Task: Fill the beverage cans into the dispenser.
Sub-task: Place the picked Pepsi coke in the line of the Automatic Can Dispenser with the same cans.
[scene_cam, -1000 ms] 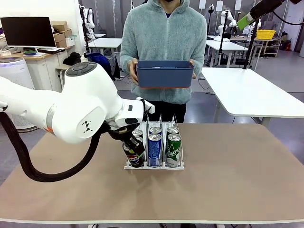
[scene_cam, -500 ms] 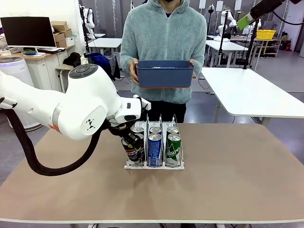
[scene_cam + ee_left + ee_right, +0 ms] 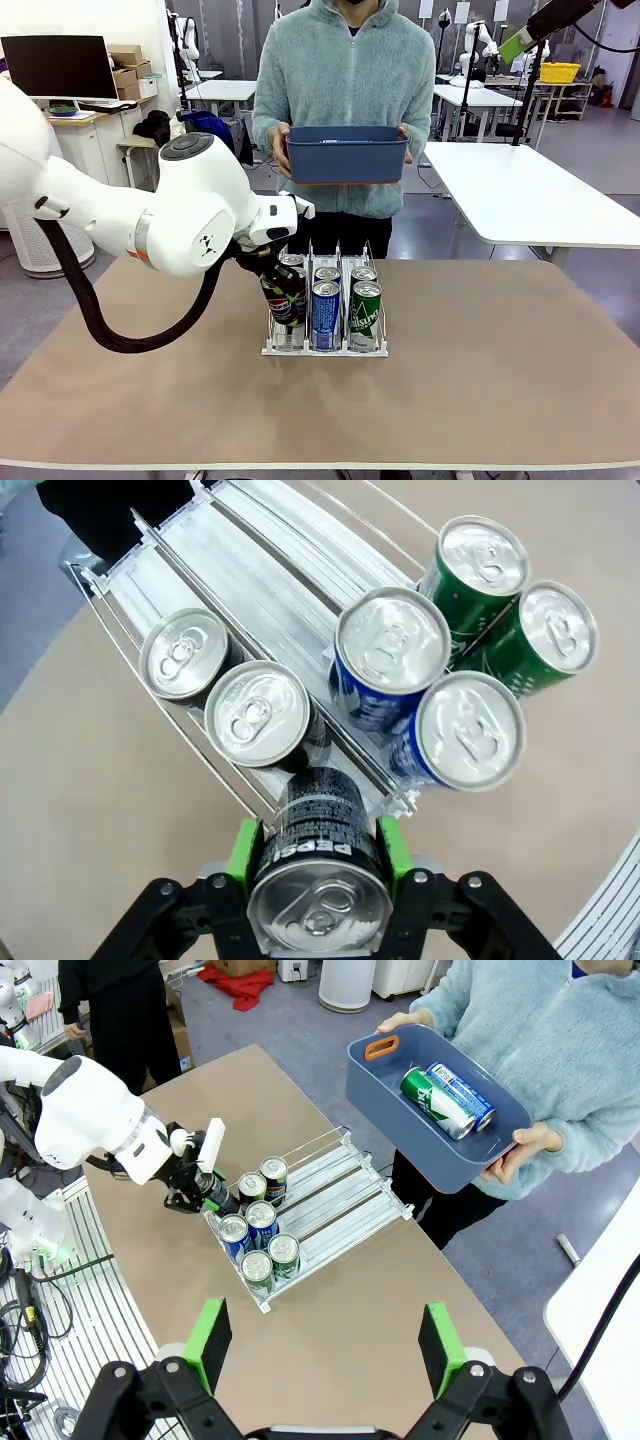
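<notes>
1. The left end effector (image 3: pixel 317 848) is closed on a slim black aluminium Pepsi can (image 3: pixel 316 805), with a green pad (image 3: pixel 243 850) pressed to each side of its body.
2. The gripped can is tilted and sits at the robot-side end of the left lane of the dispenser (image 3: pixel 255 575), a low clear-and-white rack with three narrow lanes split by thin upright rails. Whether its base touches the lane floor cannot be told.
3. Six cans stand upright in the dispenser, two per lane, all bunched at the robot-side end:
   - The left lane has two more black cans (image 3: pixel 257 712), one right behind the other.
   - The middle lane has two blue-and-white cans (image 3: pixel 392 640).
   - The right lane has two green cans (image 3: pixel 485 558) with white lettering.
4. The far stretch of every lane is bare.
5. The dispenser stands near the middle of the brown worktop (image 3: pixel 480 380).
6. A person (image 3: pixel 330 70) at the far side holds a blue rectangular plastic bin (image 3: pixel 347 165) at chest height, with a hand (image 3: pixel 279 150) at each end.
7. Two cans lie on their sides next to each other in the bin, one green (image 3: pixel 428 1098) and one blue-and-white (image 3: pixel 462 1095).
8. The right end effector (image 3: pixel 325 1345) hangs high over the worktop with its jaws spread wide and nothing between them.
9. There are nine cans in all, three of each colour.
</notes>
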Controlling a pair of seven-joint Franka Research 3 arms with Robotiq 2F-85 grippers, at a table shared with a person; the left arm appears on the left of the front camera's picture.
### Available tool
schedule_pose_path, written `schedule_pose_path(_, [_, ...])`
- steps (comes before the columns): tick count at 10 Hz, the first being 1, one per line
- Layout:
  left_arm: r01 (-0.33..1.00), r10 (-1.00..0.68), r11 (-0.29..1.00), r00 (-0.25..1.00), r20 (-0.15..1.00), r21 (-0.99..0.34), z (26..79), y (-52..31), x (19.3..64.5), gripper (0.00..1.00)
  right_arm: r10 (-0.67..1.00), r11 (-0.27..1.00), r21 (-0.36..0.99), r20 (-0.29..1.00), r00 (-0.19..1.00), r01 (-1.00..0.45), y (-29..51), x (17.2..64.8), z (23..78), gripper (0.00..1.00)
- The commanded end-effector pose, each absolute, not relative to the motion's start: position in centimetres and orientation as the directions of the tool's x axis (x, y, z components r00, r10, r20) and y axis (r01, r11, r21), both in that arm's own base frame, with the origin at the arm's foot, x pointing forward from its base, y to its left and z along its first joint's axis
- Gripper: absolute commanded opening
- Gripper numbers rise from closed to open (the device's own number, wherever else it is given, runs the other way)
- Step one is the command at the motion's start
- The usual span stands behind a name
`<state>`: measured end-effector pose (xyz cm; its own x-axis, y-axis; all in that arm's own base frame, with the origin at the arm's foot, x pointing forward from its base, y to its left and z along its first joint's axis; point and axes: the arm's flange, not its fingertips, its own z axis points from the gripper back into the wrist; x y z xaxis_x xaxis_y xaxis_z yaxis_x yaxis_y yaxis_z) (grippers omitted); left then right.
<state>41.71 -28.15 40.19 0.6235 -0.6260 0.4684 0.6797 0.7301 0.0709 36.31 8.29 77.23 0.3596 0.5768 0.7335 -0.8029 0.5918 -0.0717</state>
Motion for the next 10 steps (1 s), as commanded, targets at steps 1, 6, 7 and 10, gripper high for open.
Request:
schedule_pose_path(1, [0.709, -0.647, 0.704, 0.614, 0.452, 0.045, 40.1, -28.5, 44.0, 0.58, 0.576, 0.592, -0.070, 0.733, 0.361, -0.803, 8.3, 36.2, 77.1, 1.00])
schedule_pose_path(6, [0.736, -0.687, 0.675, 0.648, 0.329, -0.040, 38.4, -29.1, 44.2, 0.58, 0.576, 0.592, -0.070, 0.733, 0.361, -0.803, 8.3, 36.2, 77.1, 1.00])
schedule_pose_path(7, [0.741, -0.693, 0.670, 0.647, 0.318, -0.045, 38.0, -29.3, 44.1, 0.58, 0.576, 0.592, -0.070, 0.733, 0.361, -0.803, 8.3, 36.2, 77.1, 1.00])
schedule_pose_path(10, [0.747, -0.709, 0.663, 0.648, 0.278, -0.050, 37.2, -29.6, 43.6, 0.58, 0.576, 0.592, -0.070, 0.733, 0.361, -0.803, 8.3, 36.2, 77.1, 1.00])
